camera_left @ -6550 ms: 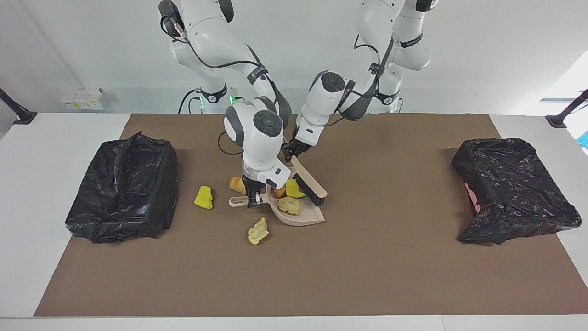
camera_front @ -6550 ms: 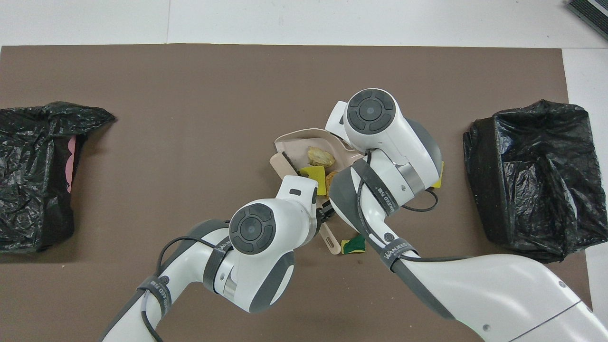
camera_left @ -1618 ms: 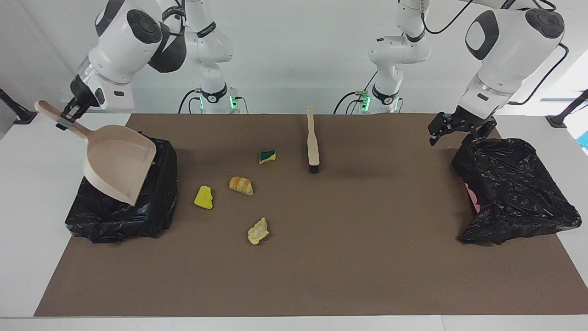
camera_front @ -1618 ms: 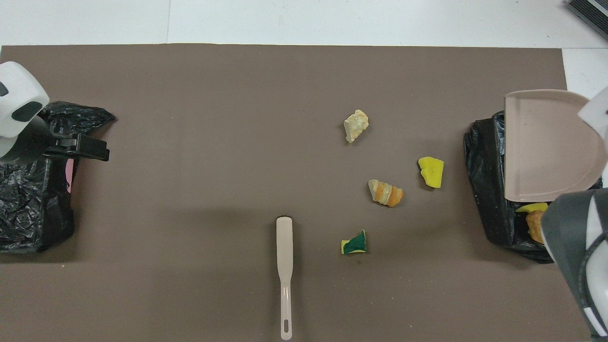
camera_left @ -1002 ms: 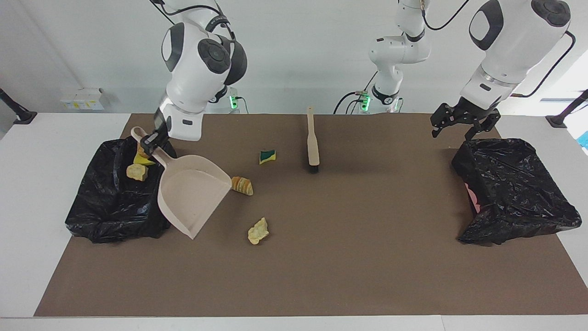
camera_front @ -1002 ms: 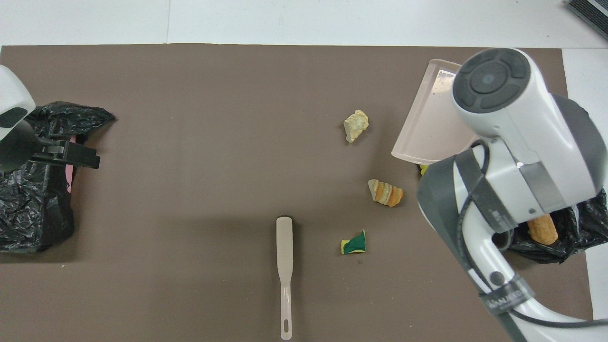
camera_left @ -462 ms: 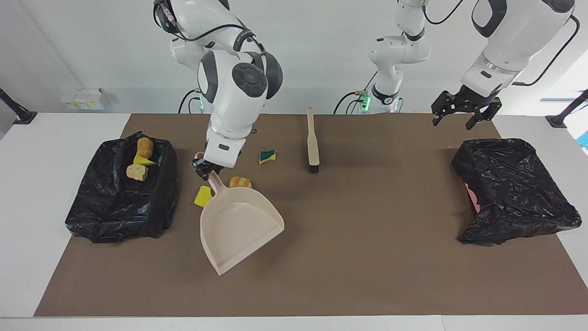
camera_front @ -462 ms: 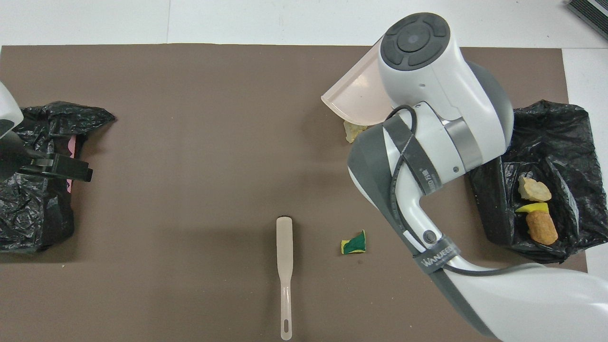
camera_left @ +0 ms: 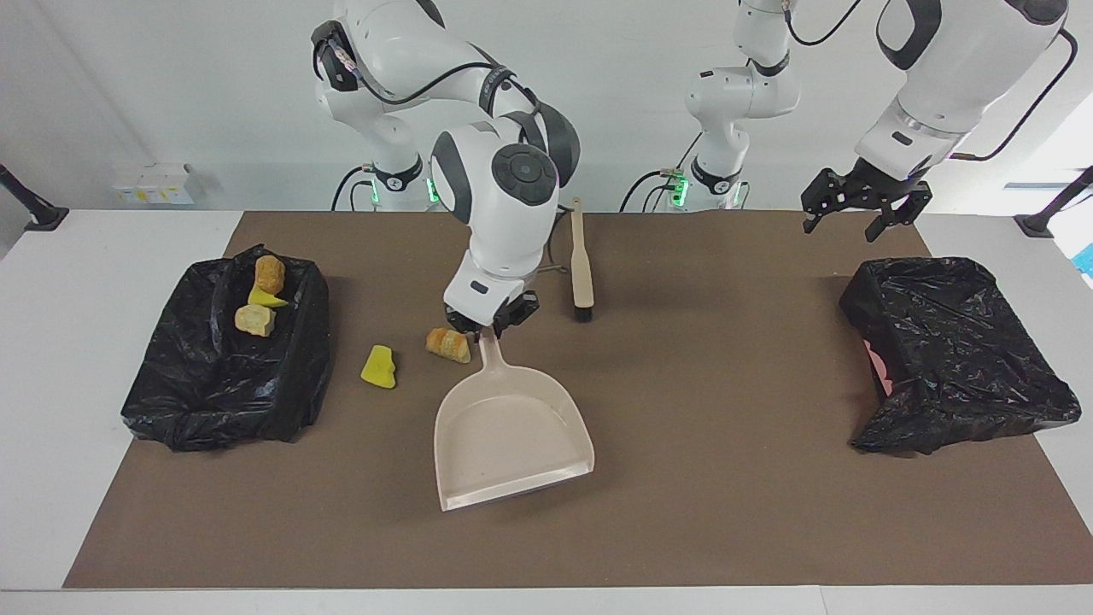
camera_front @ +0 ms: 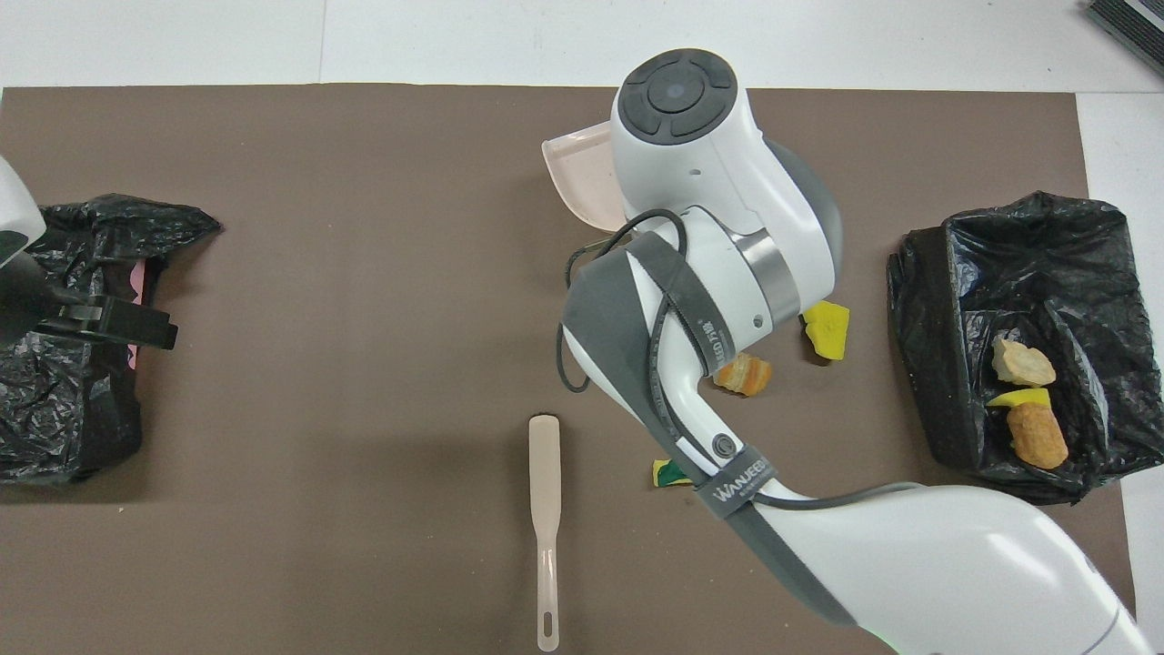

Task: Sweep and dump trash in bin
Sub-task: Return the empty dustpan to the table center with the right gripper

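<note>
Trash, loose on the brown mat point(camera_left: 726, 512): we count three pieces in view.
- One yellow foam wedge point(camera_left: 378, 366), between the dustpan and the bin at the right arm's end.
- One tan bread-like lump point(camera_left: 448, 344), just beside the right gripper.
- One green-and-yellow sponge point(camera_front: 668, 471), mostly hidden under the right arm in the overhead view and nearer to the robots than the lump.

Trash, already binned: three pieces, a tan lump point(camera_left: 270, 272), a yellow wedge point(camera_left: 266, 297) and a pale chunk point(camera_left: 254, 319). All lie in the black-bagged bin at the right arm's end point(camera_left: 226, 384).

Bins: two. We see no trash in the black-bagged bin at the left arm's end point(camera_left: 956, 350).

Beige plastic dustpan point(camera_left: 508, 427): one. The right gripper point(camera_left: 487, 329) is clamped on its handle. Its long axis runs away from the robots and its mouth faces away from them. All three loose pieces lie at or past the handle end, so we judge the pan must be turned or re-placed before sweeping.

Beige brush with black bristles point(camera_left: 581, 265): one, flat on the mat. Its long axis runs toward the robots, with the bristle end farther from them. The right gripper is near it but occupied.

The left gripper point(camera_left: 862, 213) has its jaws apart and holds nothing. It waits above the left arm's end of the table, well apart from the brush.
</note>
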Controlling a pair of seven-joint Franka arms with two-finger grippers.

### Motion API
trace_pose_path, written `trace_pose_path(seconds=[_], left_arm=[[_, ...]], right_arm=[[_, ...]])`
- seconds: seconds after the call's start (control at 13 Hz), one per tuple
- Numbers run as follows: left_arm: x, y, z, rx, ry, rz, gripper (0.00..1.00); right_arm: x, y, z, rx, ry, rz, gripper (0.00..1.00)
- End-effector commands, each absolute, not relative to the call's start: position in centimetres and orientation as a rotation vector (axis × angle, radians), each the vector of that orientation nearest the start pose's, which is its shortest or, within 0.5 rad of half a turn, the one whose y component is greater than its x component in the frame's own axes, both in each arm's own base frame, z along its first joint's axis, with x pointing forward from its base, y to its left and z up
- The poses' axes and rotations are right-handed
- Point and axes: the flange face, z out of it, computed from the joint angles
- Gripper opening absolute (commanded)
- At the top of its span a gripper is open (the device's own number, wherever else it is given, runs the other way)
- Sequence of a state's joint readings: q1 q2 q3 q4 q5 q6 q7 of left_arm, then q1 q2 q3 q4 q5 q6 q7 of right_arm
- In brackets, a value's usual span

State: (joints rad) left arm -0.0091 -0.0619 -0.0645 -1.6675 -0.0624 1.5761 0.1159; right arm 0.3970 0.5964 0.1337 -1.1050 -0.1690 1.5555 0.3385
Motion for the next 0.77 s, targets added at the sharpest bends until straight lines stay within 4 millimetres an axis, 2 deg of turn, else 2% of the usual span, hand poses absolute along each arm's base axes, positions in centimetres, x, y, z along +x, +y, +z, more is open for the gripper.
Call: trace_pose_path(seconds=[0.0, 0.15, 0.23, 0.46, 0.62, 0.69], left_arm=[[52.8, -4.3, 61.7, -3.165, 0.306, 0.045, 1.0], [53.1, -4.3, 61.7, -3.165, 0.305, 0.026, 1.0], [53.0, -4.3, 61.8, -3.165, 0.305, 0.025, 1.0], [53.0, -4.2, 61.8, -3.166, 0.303, 0.025, 1.0], [53.0, -4.2, 61.8, -3.166, 0.303, 0.025, 1.0], [53.0, -4.3, 61.8, -3.165, 0.305, 0.025, 1.0]], right_arm=[[63.5, 36.0, 43.9, -3.216, -0.134, 0.132, 0.0], [63.1, 39.3, 41.3, -3.205, -0.027, 0.105, 0.0], [63.0, 40.3, 40.6, -3.169, 0.017, 0.109, 0.0], [63.4, 41.4, 39.2, -3.113, 0.13, 0.089, 0.0], [63.3, 41.8, 39.3, -3.078, 0.144, 0.109, 0.0], [63.4, 42.0, 38.6, -3.072, 0.143, 0.104, 0.0]])
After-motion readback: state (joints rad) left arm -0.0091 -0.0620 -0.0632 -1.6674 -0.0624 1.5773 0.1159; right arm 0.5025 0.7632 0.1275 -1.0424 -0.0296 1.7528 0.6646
